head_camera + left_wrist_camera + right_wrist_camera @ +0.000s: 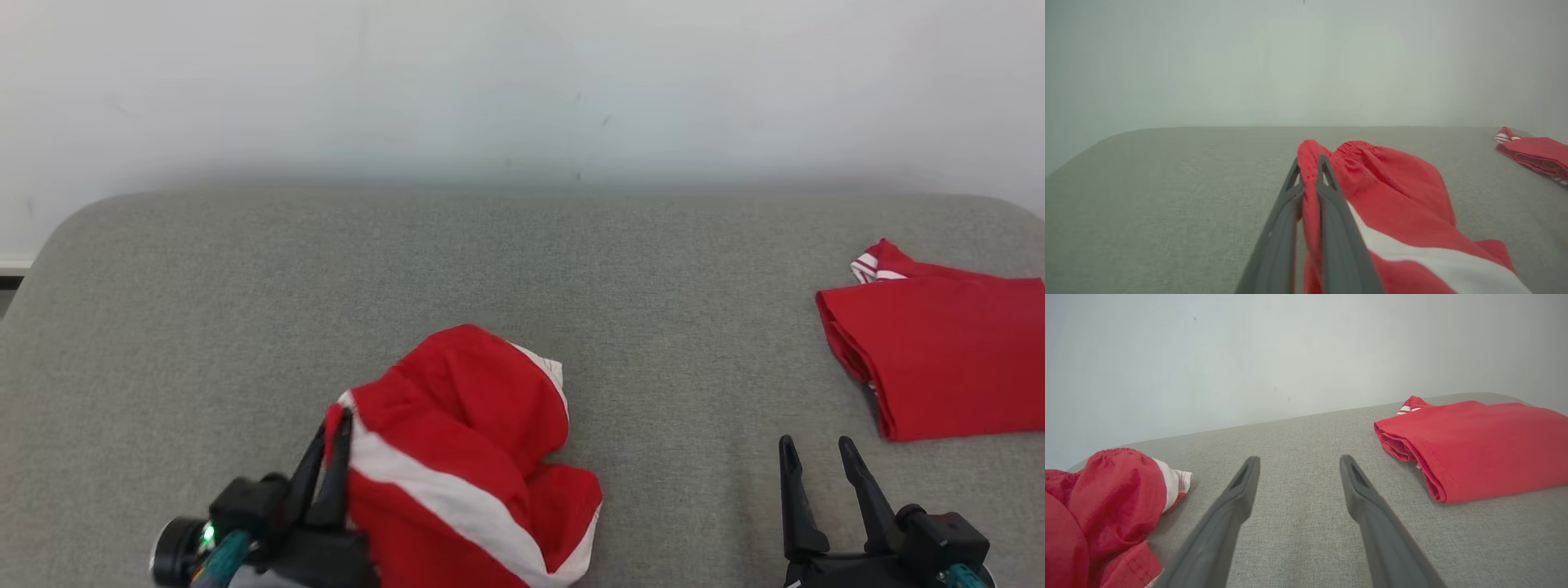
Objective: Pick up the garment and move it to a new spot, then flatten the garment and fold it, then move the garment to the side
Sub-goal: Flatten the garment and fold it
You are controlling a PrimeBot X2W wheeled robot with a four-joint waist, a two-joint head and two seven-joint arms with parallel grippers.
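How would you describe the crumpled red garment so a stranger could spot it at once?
Start with the wide grey padded surface. Near its front edge, left of centre, lies a rumpled red heap pinched by the left hand. Unlike the neatly folded red garment at the right, it is bunched up and crossed by a broad white stripe.

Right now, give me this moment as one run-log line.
left gripper: shut on crumpled garment | right gripper: open, empty | folded garment: far right on grey surface
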